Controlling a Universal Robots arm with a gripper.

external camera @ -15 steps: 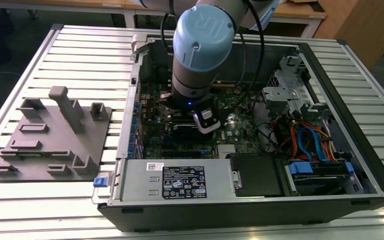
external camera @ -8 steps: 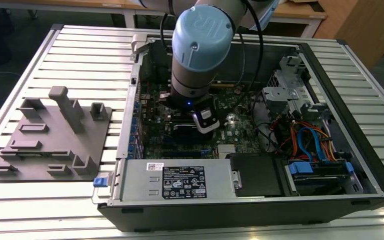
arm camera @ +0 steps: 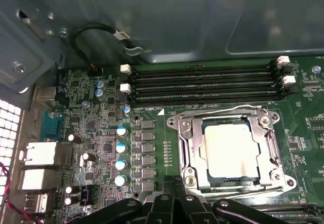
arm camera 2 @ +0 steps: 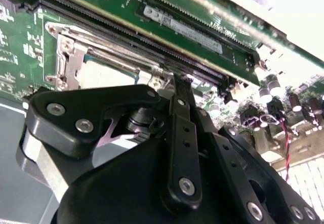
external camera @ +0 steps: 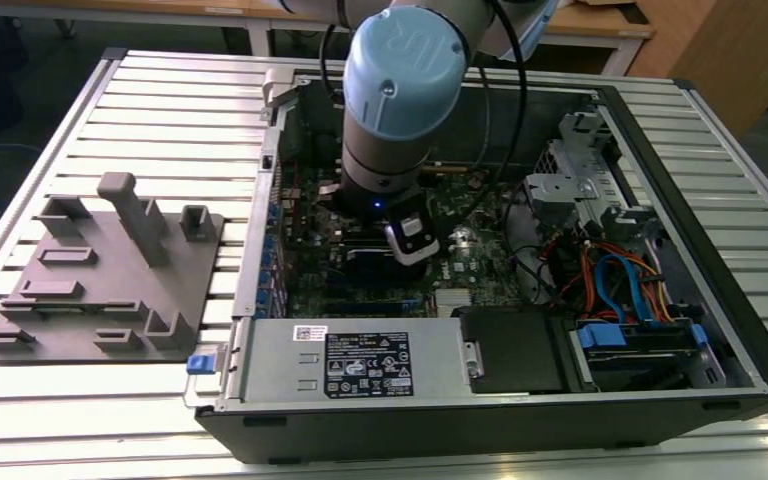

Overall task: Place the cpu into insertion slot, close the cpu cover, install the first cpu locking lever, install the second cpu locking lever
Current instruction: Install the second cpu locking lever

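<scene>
The cpu already lies in the insertion slot on the green motherboard, inside the open computer case that stands on the slatted bench. In the first wrist view its dull pale top shows flat and square through the middle cut-out of the cpu cover, and this silver frame appears to lie down over the chip, so I judge that the first two steps are done. In the second wrist view the same frame shows beside the memory slots.

A thin wire lever runs along the side of the socket nearest the long black memory slots; it looks lowered, but I cannot tell whether it is hooked under its catch. Another thin rod seems to run along the opposite side, near the end effector, and its state is also unclear. So the locking steps are probably in work or close to finished, not surely complete.

The end effector hangs low over the board just beside the socket's edge, under the arm's blue-capped wrist in the exterior view. Its fingers stand together, and they pinch no lever.

The grey parts fixture rests on the bench at the exterior view's left, well apart.
</scene>
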